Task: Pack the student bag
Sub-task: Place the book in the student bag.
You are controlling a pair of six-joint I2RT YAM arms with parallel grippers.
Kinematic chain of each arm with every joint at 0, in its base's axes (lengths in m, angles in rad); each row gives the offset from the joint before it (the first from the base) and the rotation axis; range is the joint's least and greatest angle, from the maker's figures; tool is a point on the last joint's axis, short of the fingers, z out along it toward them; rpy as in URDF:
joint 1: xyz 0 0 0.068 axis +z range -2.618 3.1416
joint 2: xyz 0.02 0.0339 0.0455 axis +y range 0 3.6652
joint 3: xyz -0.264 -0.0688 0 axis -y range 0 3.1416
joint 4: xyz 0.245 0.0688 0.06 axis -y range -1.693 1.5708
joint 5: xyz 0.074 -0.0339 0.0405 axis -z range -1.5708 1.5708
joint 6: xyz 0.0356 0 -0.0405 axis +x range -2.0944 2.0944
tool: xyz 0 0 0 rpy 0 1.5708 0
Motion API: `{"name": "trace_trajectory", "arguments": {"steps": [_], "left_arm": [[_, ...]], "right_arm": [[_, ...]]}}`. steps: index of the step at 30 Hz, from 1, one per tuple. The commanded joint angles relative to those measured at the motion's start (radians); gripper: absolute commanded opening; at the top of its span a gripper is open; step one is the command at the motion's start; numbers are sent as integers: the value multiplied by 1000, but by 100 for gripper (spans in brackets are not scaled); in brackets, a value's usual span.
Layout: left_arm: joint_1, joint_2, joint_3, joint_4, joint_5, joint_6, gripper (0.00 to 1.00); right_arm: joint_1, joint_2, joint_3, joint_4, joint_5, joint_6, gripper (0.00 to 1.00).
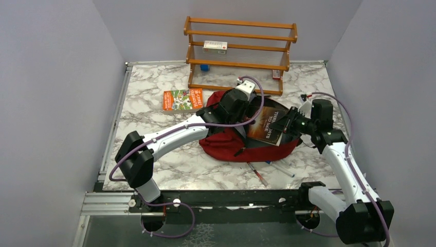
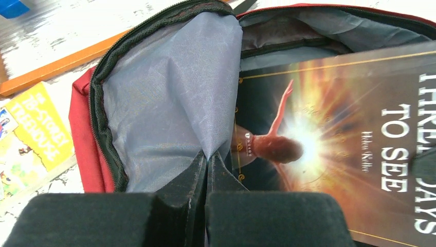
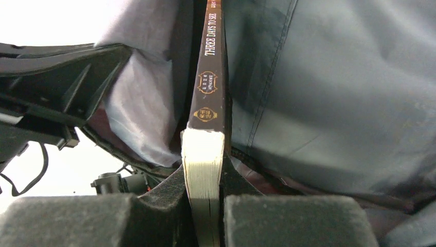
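Two grips are being applied: left gripper (image 2: 207, 157) pinched on bag (image 1: 221, 149) lining (image 2: 164, 92), right gripper (image 3: 204, 172) clamped on book (image 1: 267, 126). Book is best being eased in flat, clear of zipper (image 2: 97, 103).

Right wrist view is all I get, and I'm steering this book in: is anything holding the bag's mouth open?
Observer: Yes, the left claw is shut on the grey lining of the student bag, lifting its flap.
Operator: How far in is the book?
Observer: Partly; from above, most of its cover shows over the opening.
Operator: Anything else waiting?
Observer: An orange book lies left of the bag, two pens on its near side.
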Motion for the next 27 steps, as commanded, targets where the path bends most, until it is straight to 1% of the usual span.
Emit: {"name": "trace_trajectory", "arguments": {"steps": [1,4,8,11,15,20,27], "left_arm": [[4,-44,28,82,33,-24,0],[4,-40,36,80,48,-36,0],[4,-33,44,79,69,-45,0],[4,-33,51,81,76,-50,0],[4,-33,58,78,86,-54,0],[4,-27,65,78,101,-63,0],[4,-16,77,78,137,-81,0]], "right_arm": [[-2,26,-40,198,-96,98,1],[0,48,-70,259,-111,138,1],[22,76,-110,395,-121,227,1],[63,114,-109,471,-108,273,1],[161,176,-84,517,-27,292,1],[252,282,-88,618,59,320,1],[287,485,-82,775,98,336,1]]}}
